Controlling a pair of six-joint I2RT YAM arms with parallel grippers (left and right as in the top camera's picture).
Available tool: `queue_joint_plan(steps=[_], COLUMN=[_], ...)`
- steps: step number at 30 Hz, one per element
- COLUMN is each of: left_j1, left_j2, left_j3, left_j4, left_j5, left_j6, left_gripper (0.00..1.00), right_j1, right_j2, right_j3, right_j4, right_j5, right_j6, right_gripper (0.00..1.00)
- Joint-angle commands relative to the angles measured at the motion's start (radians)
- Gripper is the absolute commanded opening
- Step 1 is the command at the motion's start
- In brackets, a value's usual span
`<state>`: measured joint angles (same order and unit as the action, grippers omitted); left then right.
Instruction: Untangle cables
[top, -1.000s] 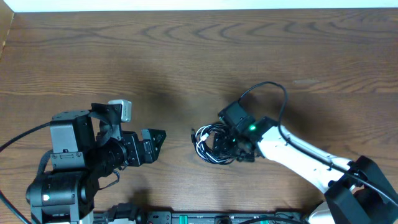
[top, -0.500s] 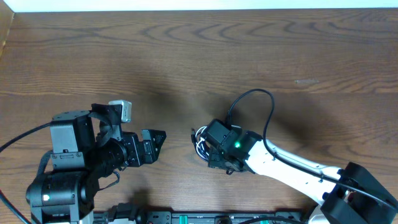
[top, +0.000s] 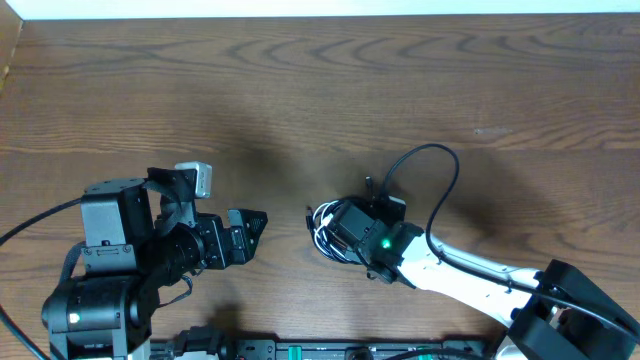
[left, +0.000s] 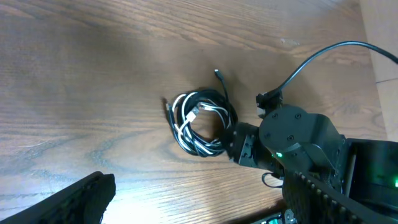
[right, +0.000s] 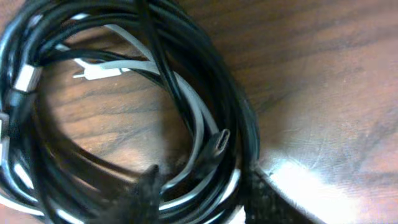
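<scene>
The cables (top: 323, 233) lie as a small coil of thin black cords with a white section, on the wooden table (top: 300, 90) in front of centre. The left wrist view shows the coil (left: 200, 122) whole, with a plug end poking out at its top. My right gripper (top: 347, 238) is down on the coil's right side. In the right wrist view its fingers (right: 144, 190) bracket several black and white strands (right: 186, 106), the gripper (right: 202, 194) still closing on them. My left gripper (top: 252, 224) hovers left of the coil, open and empty (left: 199, 205).
The right arm's own thick black cable (top: 440, 175) loops above its wrist. A dark rail with electronics (top: 300, 350) runs along the table's front edge. A pale wall strip (top: 300, 8) borders the far edge.
My right arm moved left over the coil and settled on its right side, and its fingers closed in around the strands. The left arm has not moved.
</scene>
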<state>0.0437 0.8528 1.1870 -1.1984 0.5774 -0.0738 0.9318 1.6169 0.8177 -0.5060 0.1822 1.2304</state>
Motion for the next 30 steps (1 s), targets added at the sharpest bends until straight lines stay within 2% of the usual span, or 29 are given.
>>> queue_joint_plan(steps=[1,6,9,13,18,22,26,30], left_j1=[-0.002,-0.002,-0.002,-0.002,-0.002,-0.002,-0.002,-0.002], left_j2=[0.002,0.002,0.002,0.002,0.002,0.002,0.002,0.002], left_j3=[0.015,0.015,0.014,0.007,0.002,-0.012,-0.045,-0.1], left_j4=[-0.002,-0.002,-0.002,-0.006,-0.028,-0.032,-0.031,-0.03], left_j5=[0.013,0.013,0.013,0.013,0.012,0.013,0.013,0.013], left_j6=[0.01,0.01,0.011,0.014,0.044,0.044,0.044,0.044], left_gripper=[0.92,0.92,0.92,0.92,0.91,0.8,0.7,0.68], right_j1=[0.005,0.005,0.005,0.0,-0.034,-0.069,-0.108,-0.145], right_j2=[0.005,0.005,0.004,-0.018,-0.11,-0.189,-0.273,-0.349], right_j3=[-0.009,-0.008,0.002,0.061,0.182,0.253,0.283,0.283], right_j4=[0.007,0.031,0.067,0.068,0.064,0.063,0.066,0.071], right_j5=[0.033,0.033,0.031,0.026,0.029,0.029,0.03,0.096], right_j6=[0.03,0.026,-0.049,-0.209,-0.495,-0.618,-0.628,-0.63], right_gripper=[0.01,0.01,0.01,0.01,0.01,0.01,0.01,0.01])
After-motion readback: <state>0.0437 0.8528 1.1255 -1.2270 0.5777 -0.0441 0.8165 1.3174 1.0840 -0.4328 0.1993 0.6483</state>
